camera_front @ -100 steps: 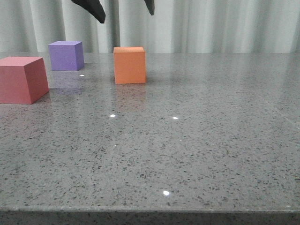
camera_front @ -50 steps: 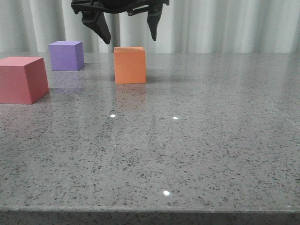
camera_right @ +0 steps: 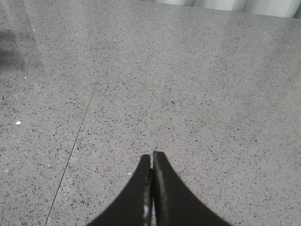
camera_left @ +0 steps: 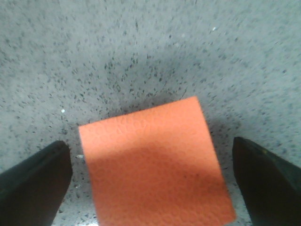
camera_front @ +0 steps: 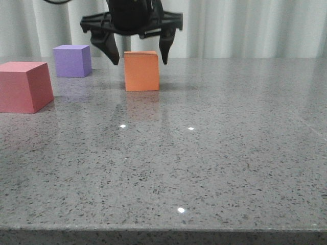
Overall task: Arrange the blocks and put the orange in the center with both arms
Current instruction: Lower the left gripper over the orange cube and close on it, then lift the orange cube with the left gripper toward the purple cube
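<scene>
My left pincer (camera_front: 138,55) hangs spread wide astride the matte orange cube (camera_front: 141,70) on the grey speckled table (camera_front: 214,153), nothing gripped yet; right pincer (camera_right: 151,188) pressed closed, idle; arranging all three blocks remains.

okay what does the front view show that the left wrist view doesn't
Only the front view shows the red-pink cube and the purple cube off to the left, the curtain behind, and the left gripper whole, open above the table. Only the left wrist view shows the orange cube from above, sitting between the fingers with a gap on each side. Both show the orange cube and speckled grey table.
</scene>
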`<state>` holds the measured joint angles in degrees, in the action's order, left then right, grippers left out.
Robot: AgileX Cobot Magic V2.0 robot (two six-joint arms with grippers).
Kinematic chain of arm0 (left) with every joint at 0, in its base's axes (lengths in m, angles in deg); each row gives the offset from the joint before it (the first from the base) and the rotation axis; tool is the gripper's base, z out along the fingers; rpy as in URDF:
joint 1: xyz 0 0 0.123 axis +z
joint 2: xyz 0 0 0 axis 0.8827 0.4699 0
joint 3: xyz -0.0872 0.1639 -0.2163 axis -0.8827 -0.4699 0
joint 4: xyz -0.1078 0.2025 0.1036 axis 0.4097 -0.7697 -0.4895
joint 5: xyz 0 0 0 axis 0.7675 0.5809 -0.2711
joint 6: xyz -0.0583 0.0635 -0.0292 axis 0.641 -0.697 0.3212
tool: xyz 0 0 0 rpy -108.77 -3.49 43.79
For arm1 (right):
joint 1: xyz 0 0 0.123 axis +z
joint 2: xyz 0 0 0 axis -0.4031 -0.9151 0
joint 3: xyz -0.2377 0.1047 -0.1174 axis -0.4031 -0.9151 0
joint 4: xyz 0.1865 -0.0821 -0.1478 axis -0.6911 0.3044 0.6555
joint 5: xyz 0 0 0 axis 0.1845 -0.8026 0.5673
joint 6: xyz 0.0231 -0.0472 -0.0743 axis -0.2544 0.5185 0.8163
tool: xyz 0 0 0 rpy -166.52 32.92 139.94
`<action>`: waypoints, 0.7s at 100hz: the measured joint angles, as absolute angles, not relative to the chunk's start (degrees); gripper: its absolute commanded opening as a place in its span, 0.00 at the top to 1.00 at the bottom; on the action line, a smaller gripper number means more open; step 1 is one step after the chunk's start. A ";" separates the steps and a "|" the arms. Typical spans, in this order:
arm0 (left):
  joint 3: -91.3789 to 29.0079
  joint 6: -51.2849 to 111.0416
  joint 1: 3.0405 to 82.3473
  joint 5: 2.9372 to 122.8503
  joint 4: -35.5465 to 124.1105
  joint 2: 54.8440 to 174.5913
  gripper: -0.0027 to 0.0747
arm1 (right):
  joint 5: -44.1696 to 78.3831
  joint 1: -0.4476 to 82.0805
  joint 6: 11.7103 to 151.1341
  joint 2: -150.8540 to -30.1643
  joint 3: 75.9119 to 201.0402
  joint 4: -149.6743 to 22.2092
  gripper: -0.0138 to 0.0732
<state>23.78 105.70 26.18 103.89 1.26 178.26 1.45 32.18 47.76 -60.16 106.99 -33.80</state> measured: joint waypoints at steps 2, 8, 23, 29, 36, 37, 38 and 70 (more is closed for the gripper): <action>23.78 105.70 26.18 104.02 1.26 178.49 0.12 | 1.45 32.18 47.76 -60.16 106.99 -33.80 0.92; 23.78 105.70 26.18 104.13 1.26 179.16 0.12 | 1.45 32.18 47.76 -60.16 106.99 -33.80 0.92; 23.78 105.70 26.18 104.27 1.37 179.71 0.15 | 1.45 32.18 47.76 -60.16 106.99 -33.80 0.92; 23.78 105.70 26.18 104.27 1.37 179.71 0.22 | 1.45 32.18 47.76 -60.16 106.99 -33.80 0.92; 23.78 105.70 26.07 104.55 1.37 179.71 0.31 | 1.45 32.18 47.76 -60.16 106.99 -33.80 0.92; 23.78 105.59 26.02 104.53 1.37 179.71 0.32 | 1.45 32.18 47.76 -60.16 106.99 -33.80 0.92; 23.78 105.45 26.04 104.73 1.37 179.71 0.34 | 1.45 32.18 47.76 -60.16 106.99 -33.80 0.92; 23.94 99.47 25.30 106.54 1.61 177.42 0.49 | 1.45 32.18 47.67 -60.16 106.99 -33.80 0.92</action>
